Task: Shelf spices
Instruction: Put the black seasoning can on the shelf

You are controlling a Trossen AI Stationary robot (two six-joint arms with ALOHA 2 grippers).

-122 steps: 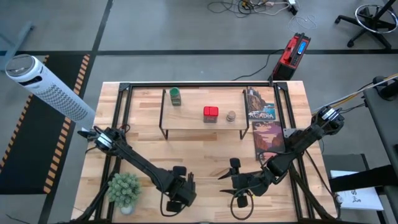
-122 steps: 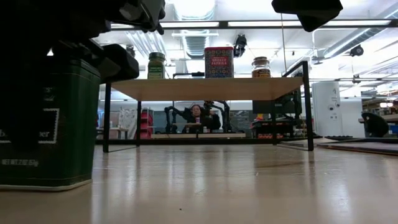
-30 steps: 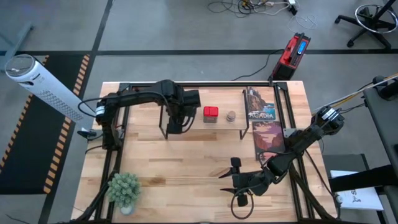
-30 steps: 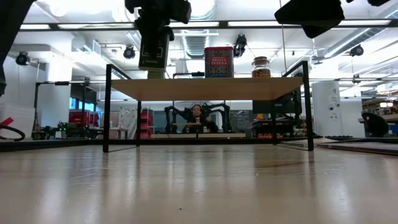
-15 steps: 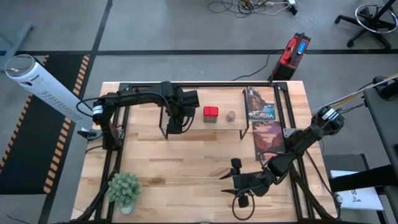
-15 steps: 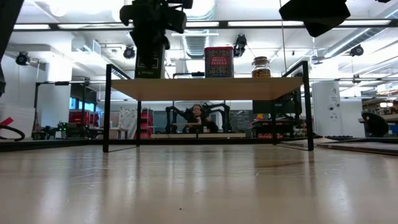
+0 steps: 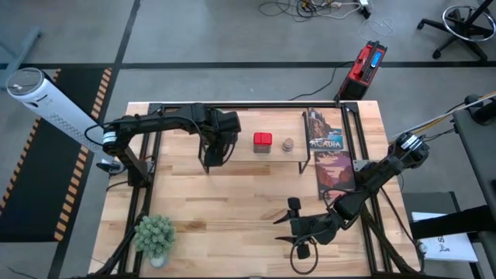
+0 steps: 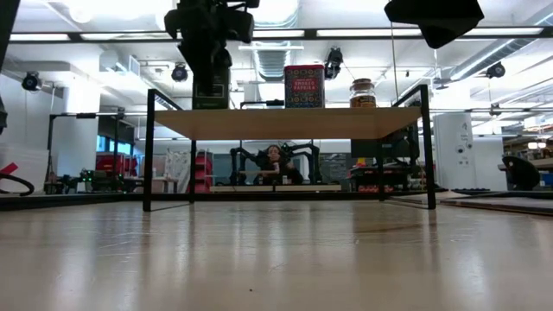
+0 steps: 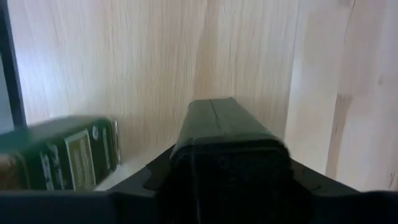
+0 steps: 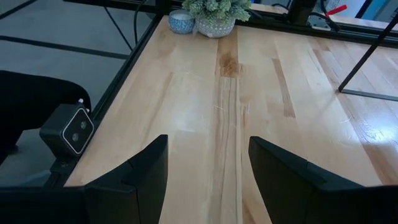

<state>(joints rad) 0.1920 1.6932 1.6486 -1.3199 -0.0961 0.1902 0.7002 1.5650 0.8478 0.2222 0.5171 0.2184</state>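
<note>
Left end effector [image 7: 219, 142] over shelf [image 7: 240, 153] left end; red tin [image 7: 263, 142] mid-shelf.

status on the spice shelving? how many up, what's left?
Red tin and tan jar stand on the shelf; the green-capped jar stands there upright. The left gripper has the dark tin down at the shelf's left end, not yet clear. Right gripper waits open.

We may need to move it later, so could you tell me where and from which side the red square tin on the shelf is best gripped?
Probably from straight above, with the fingers closing on two opposite flat side walls. The red square tin stands upright on the shelf, its top clear, and a gap separates it from the round tan-brown jar.
</note>
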